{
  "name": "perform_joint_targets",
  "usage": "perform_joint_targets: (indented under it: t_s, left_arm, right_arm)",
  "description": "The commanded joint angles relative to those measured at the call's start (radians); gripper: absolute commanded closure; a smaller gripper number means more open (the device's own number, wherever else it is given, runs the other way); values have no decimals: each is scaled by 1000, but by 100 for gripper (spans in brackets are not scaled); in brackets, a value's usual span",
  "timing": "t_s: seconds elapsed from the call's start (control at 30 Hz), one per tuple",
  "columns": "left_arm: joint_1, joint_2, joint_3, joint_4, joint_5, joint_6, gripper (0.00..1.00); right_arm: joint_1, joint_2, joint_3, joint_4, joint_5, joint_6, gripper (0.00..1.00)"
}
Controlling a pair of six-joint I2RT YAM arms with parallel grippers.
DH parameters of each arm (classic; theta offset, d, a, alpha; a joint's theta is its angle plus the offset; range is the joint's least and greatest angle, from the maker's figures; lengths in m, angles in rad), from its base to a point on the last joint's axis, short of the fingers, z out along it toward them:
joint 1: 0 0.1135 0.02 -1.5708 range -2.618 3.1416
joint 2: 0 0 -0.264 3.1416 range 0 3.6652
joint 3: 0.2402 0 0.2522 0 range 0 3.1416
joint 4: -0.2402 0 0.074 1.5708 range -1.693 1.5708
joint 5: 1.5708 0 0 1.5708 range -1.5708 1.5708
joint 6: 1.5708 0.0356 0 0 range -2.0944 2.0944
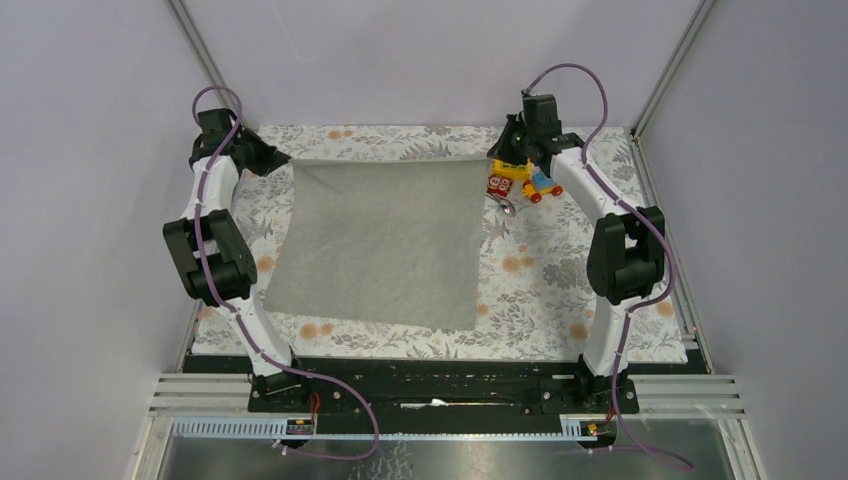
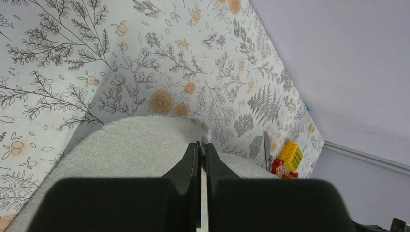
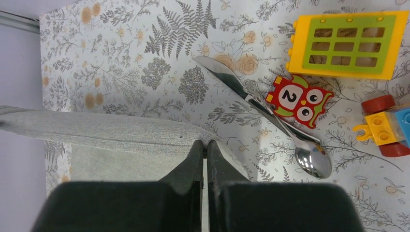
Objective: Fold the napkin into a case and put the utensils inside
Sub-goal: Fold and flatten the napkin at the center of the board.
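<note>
The left arm (image 1: 205,250) and right arm (image 1: 625,255) stretched forward, elbows bowed outward, the left gripper (image 2: 199,143) and right gripper (image 3: 204,141) each clamped on a far corner of the napkin (image 1: 380,240).

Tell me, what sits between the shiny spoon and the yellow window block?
A red owl tile marked 2 lies between the spoon and the yellow window block, seen clearly in the right wrist view.

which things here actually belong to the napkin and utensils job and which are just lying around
Part of the job:
- grey napkin, far corners pinched by the left gripper and right gripper
- knife
- spoon

Just lying about:
- yellow window block
- red owl block
- wheeled toy block
- floral tablecloth underneath
</note>
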Motion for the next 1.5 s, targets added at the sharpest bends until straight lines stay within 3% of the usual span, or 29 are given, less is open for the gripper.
perform_joint_targets:
  t_s: [0.0, 0.5, 0.67, 0.87, 1.1, 1.27, 1.47]
  left_arm:
    - [2, 13, 75, -9, 12, 38, 100]
    - [0, 39, 172, -27, 15, 29, 100]
    - [0, 27, 152, -49, 30, 45, 100]
    - [0, -96, -44, -170, -17, 110, 100]
    - [3, -309, -350, -303, -231, 225, 100]
    - [30, -444, -580, -307, -304, 193, 100]
    - [52, -513, -688, -307, -364, 174, 100]
  right_arm:
    - [-14, -15, 62, -19, 42, -43, 100]
    - [-13, 80, 287, -104, 55, -77, 100]
    - [-12, 44, 241, -117, 28, -48, 100]
    - [8, -129, -19, -110, -32, 31, 100]
    - [71, -385, -414, -61, -93, 60, 100]
    - [112, -520, -634, -23, -144, 60, 100]
    - [157, -592, -826, 35, -180, 53, 100]
